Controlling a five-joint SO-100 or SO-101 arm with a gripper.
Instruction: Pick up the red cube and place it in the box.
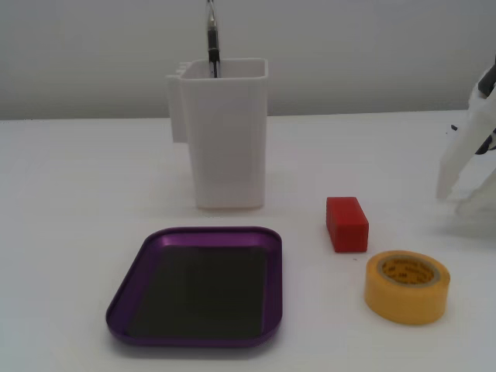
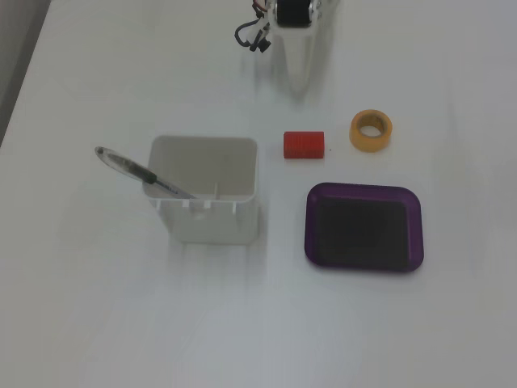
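Observation:
The red cube [image 1: 346,223] lies on the white table between the white container and the yellow tape roll; it also shows in the other fixed view [image 2: 304,145]. The box [image 1: 128,304] is a shallow purple tray with a dark floor, empty, near the front edge; it also shows in the other fixed view [image 2: 363,191]. My white gripper [image 2: 300,79] hangs near the table some way from the cube, its jaws together as one wedge, holding nothing. It enters a fixed view at the right edge [image 1: 446,188], apart from the cube.
A tall white plastic container [image 1: 229,139] with a pen [image 2: 141,171] in it stands behind the tray. A yellow tape roll [image 1: 407,286] lies right next to the cube. Dark cables [image 2: 252,36] hang by the arm.

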